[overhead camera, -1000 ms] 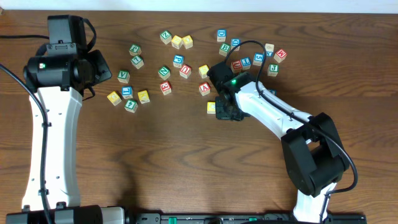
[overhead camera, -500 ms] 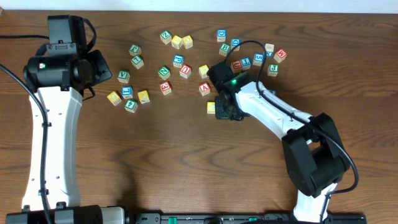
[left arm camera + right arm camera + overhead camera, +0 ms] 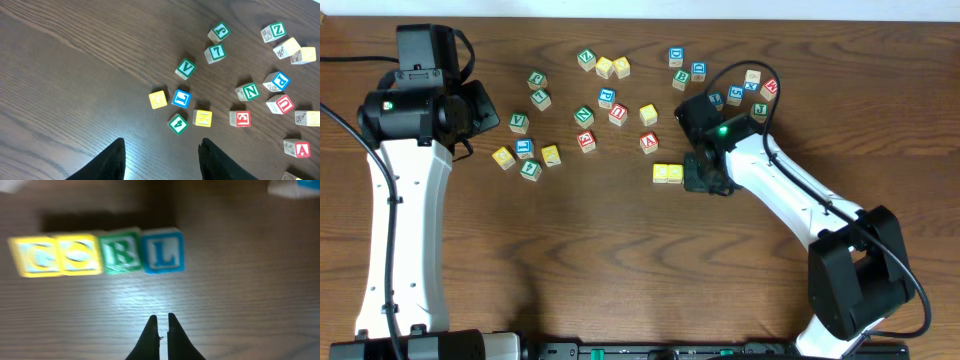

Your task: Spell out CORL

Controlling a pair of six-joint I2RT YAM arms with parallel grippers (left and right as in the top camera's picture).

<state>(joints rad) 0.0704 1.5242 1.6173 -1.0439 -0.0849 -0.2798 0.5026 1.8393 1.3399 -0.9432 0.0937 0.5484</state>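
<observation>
Blocks for the word lie in one straight row on the table [image 3: 620, 270], just to the arm-base side of the red A cube [image 3: 649, 142]. Through the right wrist camera I read them left to right: yellow C cube [image 3: 34, 255], yellow O cube [image 3: 79, 254], green R cube [image 3: 121, 251], blue L cube [image 3: 162, 251]. Each touches the next. That picture is soft, and the two yellow letters are the faintest.

From overhead I see only the two yellow ones, side by side and a little right of the red A cube. The green R cube and blue L cube are hidden there under my right arm's wrist.

My right gripper [image 3: 160, 320] hovers beside the row, clear of the cubes. Its fingers are together with only a thin slit between the tips, and nothing is in them. The tips point roughly at the blue L cube.

My left gripper [image 3: 161, 150] hangs well to the left of the red A cube. Its fingers stand apart with bare table between them. The green V cube [image 3: 185, 68] and other loose cubes lie scattered beyond the tips and around the red A cube.
</observation>
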